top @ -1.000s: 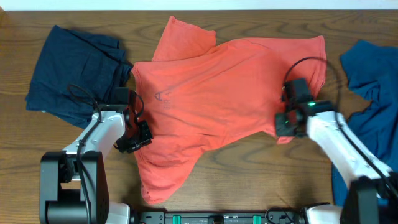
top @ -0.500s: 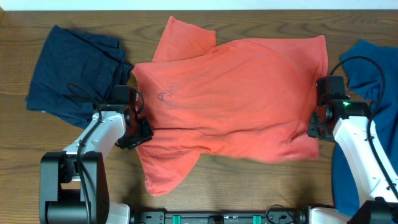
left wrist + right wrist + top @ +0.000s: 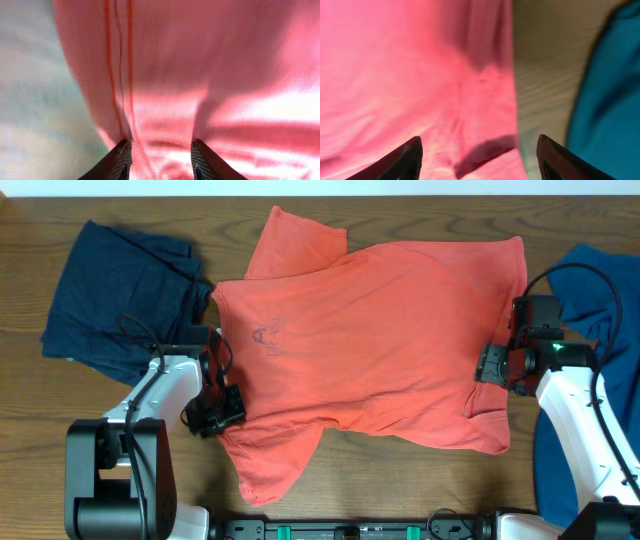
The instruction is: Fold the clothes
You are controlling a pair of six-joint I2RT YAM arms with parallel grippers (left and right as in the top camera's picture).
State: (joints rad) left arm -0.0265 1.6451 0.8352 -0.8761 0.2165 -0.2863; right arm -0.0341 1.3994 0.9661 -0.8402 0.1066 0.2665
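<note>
Viewing remotely, I find the coral T-shirt (image 3: 370, 340) spread at the desk (image 3: 400, 475) centre. Right gripper (image 3: 490, 368) at its right edge, fingers wide apart. Left gripper (image 3: 222, 408) at its left hem, seemingly half-closed; through the blur I cannot tell if it pinches.

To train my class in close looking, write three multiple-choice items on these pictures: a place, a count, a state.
1. The navy garment lies: A left of the red shirt; B right of it; C on it.
2. Garments on the table: A two; B three; C four.
3. The right tool is: A wide open; B shut on cloth; C out of view.
Key: 1 A, it lies past the shirt's left edge; 2 B, navy, red and a blue garment; 3 A, its jaws stand far apart.
</note>
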